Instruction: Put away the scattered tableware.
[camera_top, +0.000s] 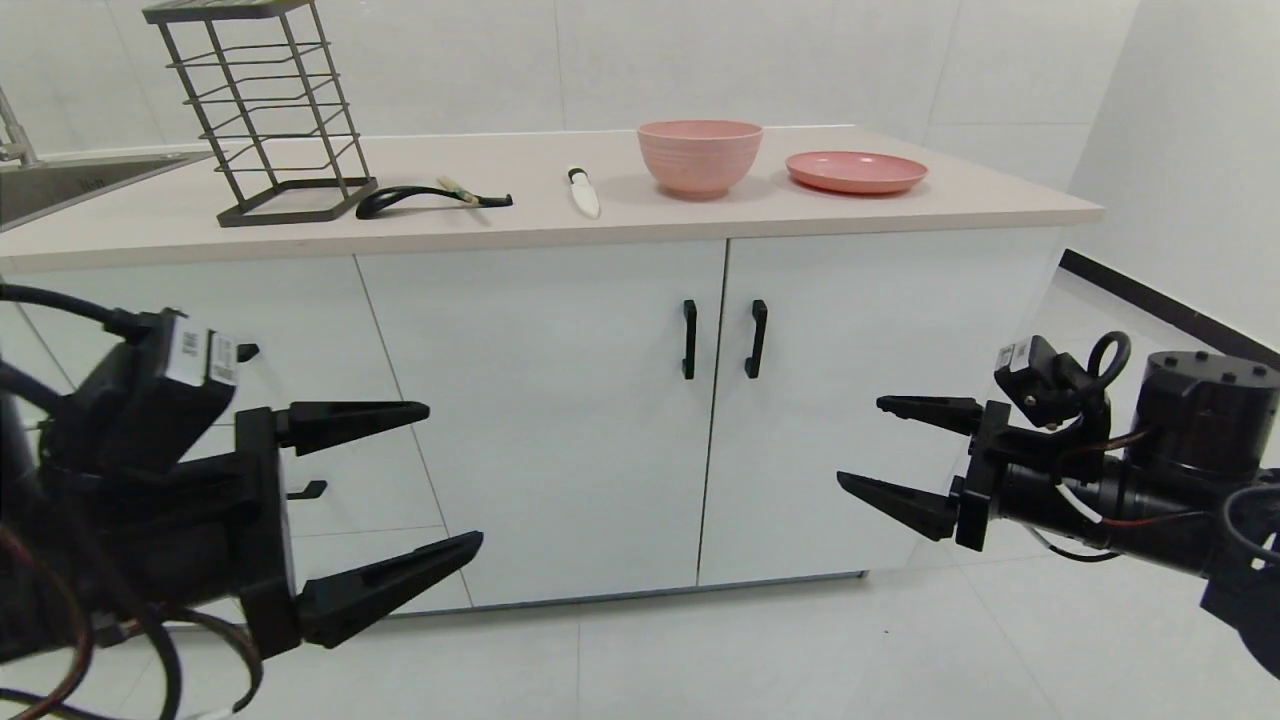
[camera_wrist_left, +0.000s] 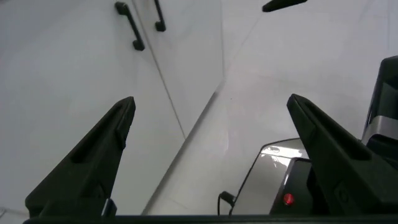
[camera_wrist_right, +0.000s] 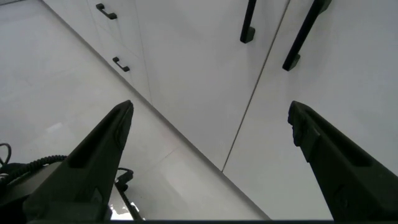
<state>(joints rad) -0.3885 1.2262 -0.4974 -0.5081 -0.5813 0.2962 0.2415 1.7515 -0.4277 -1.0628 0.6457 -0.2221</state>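
Observation:
On the beige countertop (camera_top: 900, 215) stand a pink bowl (camera_top: 699, 156) and, to its right, a flat pink plate (camera_top: 856, 171). A white knife with a black handle (camera_top: 583, 190) lies left of the bowl. Further left a black ladle (camera_top: 425, 199) lies with a light-handled utensil (camera_top: 458, 189) across it. A black wire rack (camera_top: 265, 110) stands at the counter's left. My left gripper (camera_top: 440, 475) hangs open low in front of the cabinet, well below the counter. My right gripper (camera_top: 860, 445) is open too, a little lower on the right. Both hold nothing.
A steel sink (camera_top: 70, 180) is set into the counter at far left. White cabinet doors (camera_top: 560, 420) with black handles (camera_top: 689, 339) face me; the same handles (camera_wrist_right: 249, 22) are seen from the right wrist, and the left wrist camera also catches them (camera_wrist_left: 130, 25). The floor is pale tile.

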